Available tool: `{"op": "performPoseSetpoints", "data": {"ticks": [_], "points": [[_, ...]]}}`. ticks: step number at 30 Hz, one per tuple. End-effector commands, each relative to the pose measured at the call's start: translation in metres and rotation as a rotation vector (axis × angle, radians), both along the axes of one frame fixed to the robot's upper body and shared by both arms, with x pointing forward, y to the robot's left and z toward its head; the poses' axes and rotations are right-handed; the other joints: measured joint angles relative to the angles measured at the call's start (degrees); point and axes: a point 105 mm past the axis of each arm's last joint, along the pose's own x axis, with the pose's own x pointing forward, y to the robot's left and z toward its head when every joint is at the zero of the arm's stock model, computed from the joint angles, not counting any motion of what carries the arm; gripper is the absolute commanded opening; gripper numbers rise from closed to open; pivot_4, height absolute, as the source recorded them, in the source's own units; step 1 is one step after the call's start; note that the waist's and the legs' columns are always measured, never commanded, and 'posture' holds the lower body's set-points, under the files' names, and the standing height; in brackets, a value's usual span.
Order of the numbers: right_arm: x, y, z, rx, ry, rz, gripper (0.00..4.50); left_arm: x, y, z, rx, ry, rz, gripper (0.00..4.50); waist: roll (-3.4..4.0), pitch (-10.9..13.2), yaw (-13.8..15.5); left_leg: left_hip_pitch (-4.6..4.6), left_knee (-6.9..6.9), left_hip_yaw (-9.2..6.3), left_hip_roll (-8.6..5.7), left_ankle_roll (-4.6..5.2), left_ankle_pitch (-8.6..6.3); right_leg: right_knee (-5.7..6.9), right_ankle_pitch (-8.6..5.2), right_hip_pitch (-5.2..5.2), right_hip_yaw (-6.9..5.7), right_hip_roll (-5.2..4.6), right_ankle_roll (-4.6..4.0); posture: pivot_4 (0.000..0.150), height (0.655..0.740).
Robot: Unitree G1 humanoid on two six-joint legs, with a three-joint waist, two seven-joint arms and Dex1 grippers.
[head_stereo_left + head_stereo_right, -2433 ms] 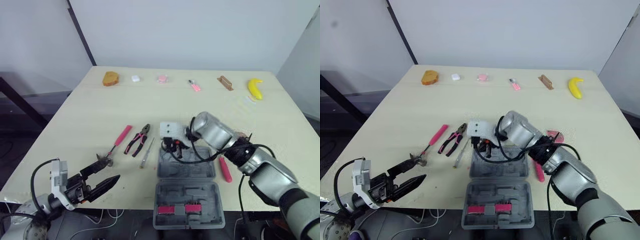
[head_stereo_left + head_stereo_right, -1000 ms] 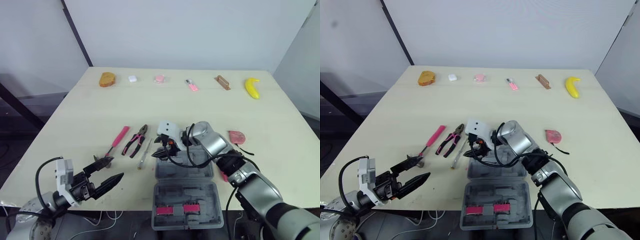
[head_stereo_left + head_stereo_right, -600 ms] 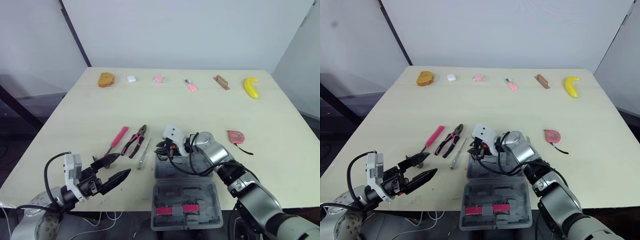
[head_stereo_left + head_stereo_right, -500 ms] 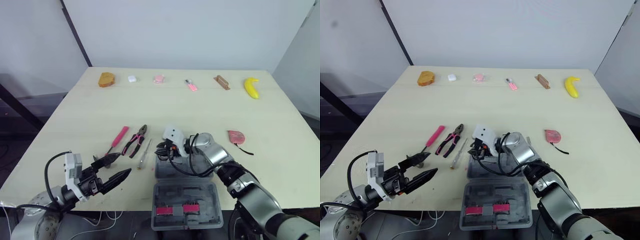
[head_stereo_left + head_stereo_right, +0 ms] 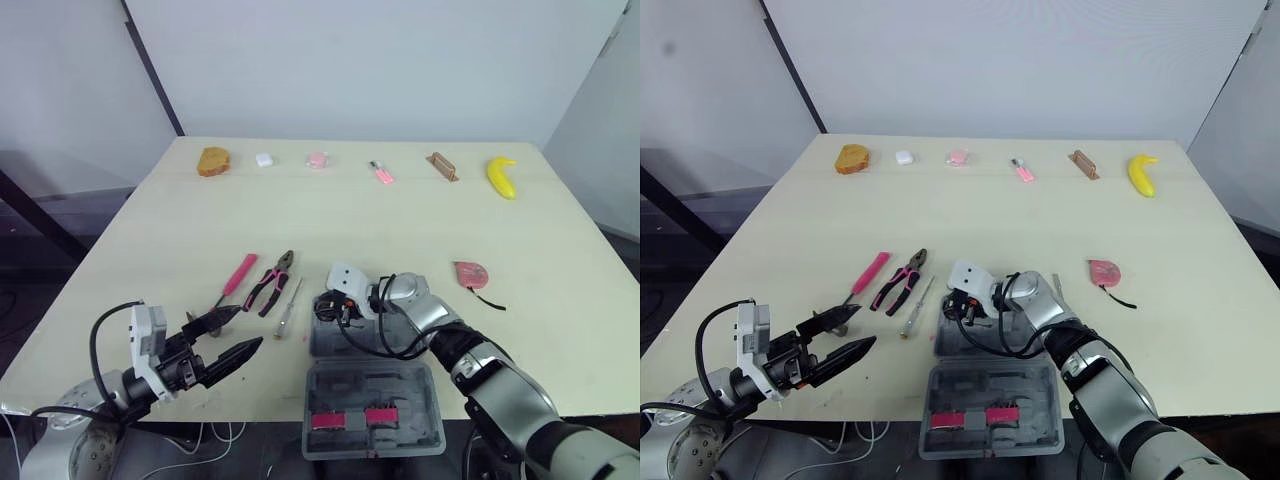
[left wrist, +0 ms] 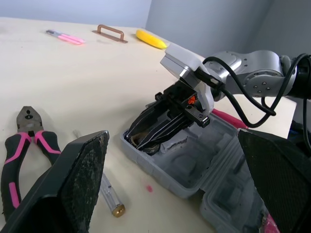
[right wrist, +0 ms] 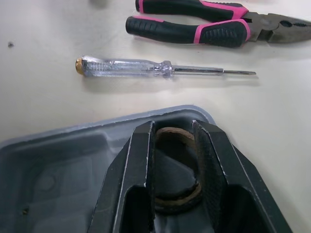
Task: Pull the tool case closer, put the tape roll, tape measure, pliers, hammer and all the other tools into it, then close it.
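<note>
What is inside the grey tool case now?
A tape roll sits in a corner pocket of the tool case, between the fingers of the right gripper. The gripper covers the pocket's floor; anything beneath is hidden.

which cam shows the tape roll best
Right wrist view: the tape roll is held in the right gripper, in the tool case corner. The left wrist view catches its edge; in the eye views the gripper covers it.

A pale wooden table [image 5: 420, 225] stretches from under the left gripper [image 5: 247, 327] and the right gripper [image 5: 330, 312] far out ahead of them, up to a white wall [image 5: 380, 60]. Outward of the left gripper lie grey floor [image 5: 30, 290] and a dark bar [image 5: 35, 218], with a dark strip [image 5: 152, 68] slanting up the wall. Outward of the right gripper stands a grey panel [image 5: 600, 110], and the light is soft and even.
</note>
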Motion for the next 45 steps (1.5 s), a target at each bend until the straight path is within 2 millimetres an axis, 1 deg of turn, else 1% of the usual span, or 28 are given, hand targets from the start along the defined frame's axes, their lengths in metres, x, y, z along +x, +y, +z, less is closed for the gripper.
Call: {"op": "performPoseSetpoints", "data": {"ticks": [1,3,5,6,8,10,13,14,15,16,17,18,20,21,22,23,25,27,30,34,36,37,40,42,44,45], "points": [[-0.003,-0.009,0.006,0.152,0.051,-0.034,1.26,-0.002,-0.006,0.005,0.021,-0.022,0.005,4.50,0.01,0.01,0.20,-0.02,0.01,-0.03,-0.01,-0.01,0.00,-0.01,0.00,0.02,-0.03,-0.03,0.00,0.150,0.7400],[0.000,-0.010,0.033,0.306,-0.035,-0.037,1.26,-0.004,-0.008,0.003,0.023,-0.002,0.040,4.50,-0.01,0.04,0.17,-0.06,0.02,-0.06,-0.02,-0.01,0.00,-0.04,0.01,0.01,-0.05,-0.06,0.02,0.150,0.7400],[-0.003,-0.018,0.053,0.436,-0.042,-0.039,1.26,-0.008,-0.008,0.002,0.021,0.009,0.075,4.50,0.04,0.10,0.06,-0.12,0.01,-0.13,-0.01,-0.02,0.00,-0.06,0.04,-0.03,-0.01,-0.10,0.08,0.150,0.7400],[-0.005,-0.026,0.059,0.471,-0.042,-0.045,1.26,-0.011,-0.006,0.002,0.018,0.013,0.099,4.50,0.04,0.11,0.00,-0.12,0.00,-0.17,-0.01,-0.02,0.00,-0.07,0.05,-0.04,0.02,-0.11,0.09,0.150,0.7400],[-0.016,-0.042,0.068,0.524,0.023,-0.023,1.26,-0.017,-0.003,0.004,0.011,0.022,0.138,4.50,0.04,0.12,0.01,-0.14,-0.01,-0.25,-0.01,0.00,-0.01,-0.05,0.05,-0.07,0.00,-0.09,0.09,0.150,0.7400],[-0.021,-0.067,0.070,0.542,0.020,-0.099,1.26,-0.025,0.001,0.004,0.014,0.035,0.171,4.50,0.02,0.11,0.05,-0.09,-0.04,-0.31,0.02,0.03,-0.03,-0.05,0.04,-0.06,0.00,-0.09,0.08,0.150,0.7400],[-0.039,-0.109,0.066,0.549,0.000,-0.201,2.09,-0.033,0.007,0.005,0.013,0.058,0.237,4.50,0.00,0.10,0.50,-0.13,-0.10,-0.45,0.02,0.04,-0.05,-0.15,-0.05,-0.03,-0.09,-0.15,-0.05,0.150,0.7400],[-0.045,-0.120,0.063,0.539,-0.002,-0.226,2.53,-0.034,0.010,0.005,0.011,0.065,0.256,4.50,0.02,0.11,0.56,-0.12,-0.15,-0.44,0.01,0.04,-0.05,-0.22,-0.07,-0.02,-0.09,-0.20,-0.08,0.150,0.7400],[-0.054,-0.136,0.057,0.504,-0.014,-0.255,3.11,-0.035,0.013,0.005,0.016,0.070,0.277,4.50,0.04,0.16,0.56,-0.12,-0.17,-0.42,-0.04,0.05,-0.05,-0.27,-0.08,-0.01,-0.09,-0.24,-0.08,0.150,0.7400],[-0.064,-0.158,0.054,0.496,-0.013,-0.314,3.54,-0.034,0.019,0.006,0.010,0.079,0.320,4.50,0.07,0.17,0.74,-0.13,-0.17,-0.42,-0.09,0.06,-0.05,-0.28,-0.08,-0.01,-0.08,-0.25,-0.08,0.150,0.7400],[-0.071,-0.171,0.052,0.490,-0.013,-0.354,4.07,-0.033,0.022,0.006,0.005,0.085,0.351,4.50,0.08,0.18,1.11,-0.15,-0.16,-0.45,-0.14,0.06,-0.05,-0.33,-0.08,-0.01,-0.09,-0.24,-0.09,0.150,0.7400],[-0.079,-0.185,0.052,0.494,-0.009,-0.397,4.49,-0.032,0.026,0.006,0.008,0.090,0.372,4.50,0.08,0.18,1.34,-0.13,-0.16,-0.49,-0.14,0.07,-0.05,-0.36,-0.09,0.05,-0.11,-0.25,-0.08,0.150,0.7400],[-0.100,-0.216,0.050,0.472,-0.007,-0.499,4.49,-0.025,0.034,0.006,0.021,0.097,0.410,4.50,0.10,0.20,1.56,-0.09,-0.16,-0.46,-0.15,0.07,-0.05,-0.41,-0.10,0.07,-0.04,-0.18,-0.07,0.150,0.7400],[-0.109,-0.227,0.050,0.460,-0.005,-0.537,4.49,-0.021,0.037,0.007,0.022,0.101,0.427,4.50,0.06,0.19,1.64,-0.08,-0.15,-0.48,-0.15,0.08,-0.05,-0.42,-0.10,0.08,-0.02,-0.13,-0.07,0.150,0.7400],[-0.117,-0.233,0.050,0.452,-0.001,-0.563,4.49,-0.018,0.039,0.006,0.028,0.105,0.431,4.50,0.06,0.19,1.64,-0.05,-0.14,-0.49,-0.12,0.08,-0.05,-0.43,-0.10,0.10,-0.01,-0.06,-0.07,0.150,0.7400],[-0.128,-0.244,0.047,0.424,0.007,-0.603,4.49,-0.013,0.041,0.004,0.035,0.114,0.431,4.50,0.00,0.16,1.41,-0.05,-0.14,-0.52,-0.12,0.08,-0.05,-0.43,-0.10,0.11,0.00,-0.03,-0.08,0.150,0.7400],[-0.147,-0.258,0.041,0.381,0.033,-0.665,4.49,-0.005,0.041,-0.001,0.049,0.134,0.424,4.50,0.03,0.15,1.68,-0.03,-0.13,-0.56,-0.09,0.08,-0.05,-0.42,-0.10,0.12,0.03,0.05,-0.09,0.150,0.7400],[-0.157,-0.266,0.037,0.361,0.045,-0.705,4.49,0.000,0.040,-0.004,0.056,0.148,0.422,4.50,0.00,0.14,1.82,-0.05,-0.14,-0.59,-0.09,0.08,-0.05,-0.44,-0.11,0.12,0.01,0.06,-0.09,0.150,0.7400],[-0.164,-0.275,0.033,0.345,0.054,-0.746,4.49,0.004,0.042,-0.010,0.068,0.165,0.413,4.50,-0.05,0.15,1.41,-0.06,-0.15,-0.49,-0.09,0.08,-0.06,-0.54,-0.10,0.12,0.08,0.03,-0.08,0.150,0.7400],[-0.165,-0.278,0.035,0.345,0.054,-0.759,4.49,-0.003,0.046,-0.016,0.072,0.170,0.389,4.50,-0.10,0.12,1.36,-0.04,-0.15,-0.47,-0.06,0.08,-0.06,-0.54,-0.09,0.11,0.09,0.02,-0.09,0.150,0.7400],[-0.162,-0.279,0.036,0.343,0.050,-0.760,4.49,-0.011,0.048,-0.021,0.077,0.170,0.374,4.50,-0.10,0.12,1.63,-0.06,-0.16,-0.49,-0.06,0.07,-0.06,-0.55,-0.10,0.10,0.08,0.01,-0.10,0.150,0.7400],[-0.161,-0.279,0.036,0.344,0.050,-0.758,4.49,-0.015,0.048,-0.022,0.079,0.166,0.360,4.50,-0.10,0.12,1.65,-0.07,-0.17,-0.49,-0.06,0.07,-0.06,-0.58,-0.10,0.09,0.07,0.00,-0.10,0.150,0.7400],[-0.147,-0.273,0.045,0.358,0.011,-0.752,4.49,-0.025,0.045,-0.021,0.054,0.127,0.314,4.50,-0.11,0.12,1.68,-0.09,-0.17,-0.49,-0.05,0.07,-0.07,-0.62,-0.09,0.08,0.07,-0.03,-0.10,0.150,0.7400],[-0.140,-0.269,0.049,0.361,0.001,-0.742,4.49,-0.026,0.041,-0.021,0.048,0.114,0.295,4.50,-0.10,0.12,1.75,-0.08,-0.17,-0.51,-0.05,0.07,-0.07,-0.63,-0.09,0.07,0.04,-0.10,-0.10,0.150,0.7400],[-0.129,-0.262,0.055,0.366,-0.009,-0.726,4.49,-0.028,0.034,-0.021,0.052,0.099,0.252,4.50,-0.10,0.11,1.79,-0.08,-0.17,-0.54,-0.06,0.07,-0.07,-0.63,-0.09,0.08,0.02,-0.12,-0.11,0.150,0.7400],[-0.123,-0.260,0.056,0.353,-0.019,-0.721,4.49,-0.026,0.032,-0.022,0.053,0.090,0.236,4.50,-0.09,0.11,1.79,-0.08,-0.17,-0.54,-0.06,0.07,-0.07,-0.63,-0.09,0.08,0.03,-0.12,-0.11,0.150,0.7400]]}}
